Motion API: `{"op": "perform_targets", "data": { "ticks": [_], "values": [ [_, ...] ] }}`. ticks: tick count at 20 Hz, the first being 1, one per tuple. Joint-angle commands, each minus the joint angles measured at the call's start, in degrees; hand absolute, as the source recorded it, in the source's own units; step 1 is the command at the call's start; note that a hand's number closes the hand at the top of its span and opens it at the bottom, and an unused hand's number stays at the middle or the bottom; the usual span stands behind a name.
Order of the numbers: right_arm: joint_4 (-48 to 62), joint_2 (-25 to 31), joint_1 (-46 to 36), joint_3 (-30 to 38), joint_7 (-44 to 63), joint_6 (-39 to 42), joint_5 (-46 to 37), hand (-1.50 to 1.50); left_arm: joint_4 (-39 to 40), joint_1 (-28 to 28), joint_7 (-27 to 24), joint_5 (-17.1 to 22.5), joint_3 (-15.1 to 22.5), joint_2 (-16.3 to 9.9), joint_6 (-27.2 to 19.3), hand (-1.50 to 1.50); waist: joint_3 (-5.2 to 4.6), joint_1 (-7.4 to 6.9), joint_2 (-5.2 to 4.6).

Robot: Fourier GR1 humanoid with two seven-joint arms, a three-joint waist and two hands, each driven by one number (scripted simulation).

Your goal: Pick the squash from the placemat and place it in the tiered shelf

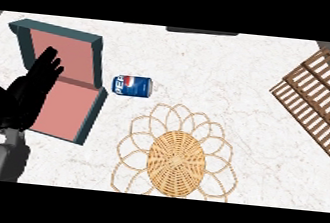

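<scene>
The marble counter (225, 64) fills the head view, pale and mostly bare across its middle. At the far right the wooden tiered shelf (318, 105) runs slantwise along the counter's right edge, its slats open toward the centre. At the left lies an open box (64, 89), teal outside and pink inside, with its lid standing raised. The woven placemat (176, 157), a round wicker disc ringed with looped petals, sits near the bottom centre, and nothing rests on it: the squash is not to be seen anywhere, neither on the mat, nor on the shelf, nor in a hand. Only 1 small thing remains, a blue soda can (132, 85) lying on its side between the box and the mat, apart from both.

The left hand (33, 88) shows over the box at the left, fingers straight and spread, holding nothing, resting. The right hand is out of sight.

Which step is in hand cannot be judged with any confidence, since the squash is hidden; the next move likely calls for finding it first. There is wide free room between the mat and shelf, while the can and box crowd only the left side
</scene>
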State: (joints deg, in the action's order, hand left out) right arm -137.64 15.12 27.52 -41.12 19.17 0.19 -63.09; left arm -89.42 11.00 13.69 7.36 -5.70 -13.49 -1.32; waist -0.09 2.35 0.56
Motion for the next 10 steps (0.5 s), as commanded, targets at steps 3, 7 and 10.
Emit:
{"op": "perform_targets", "data": {
  "ticks": [3,7,10],
  "values": [
    [-20.7,1.7,-0.6,8.3,5.5,5.3,3.3,1.5,1.2,2.0,0.8,-0.4,0.3,0.6,-0.8,0.0,-0.09,0.06,-0.55],
    [-20.0,-0.3,-2.7,13.6,7.7,6.1,6.9,1.5,1.1,1.5,0.5,0.2,-0.1,0.1,0.2,0.0,-0.05,-0.41,-0.58],
    [-18.8,-1.0,-4.6,18.6,9.5,7.6,8.0,1.5,0.3,1.1,0.0,-0.6,0.3,0.3,-0.4,0.0,-0.03,-0.31,-0.49]
  ]
}}
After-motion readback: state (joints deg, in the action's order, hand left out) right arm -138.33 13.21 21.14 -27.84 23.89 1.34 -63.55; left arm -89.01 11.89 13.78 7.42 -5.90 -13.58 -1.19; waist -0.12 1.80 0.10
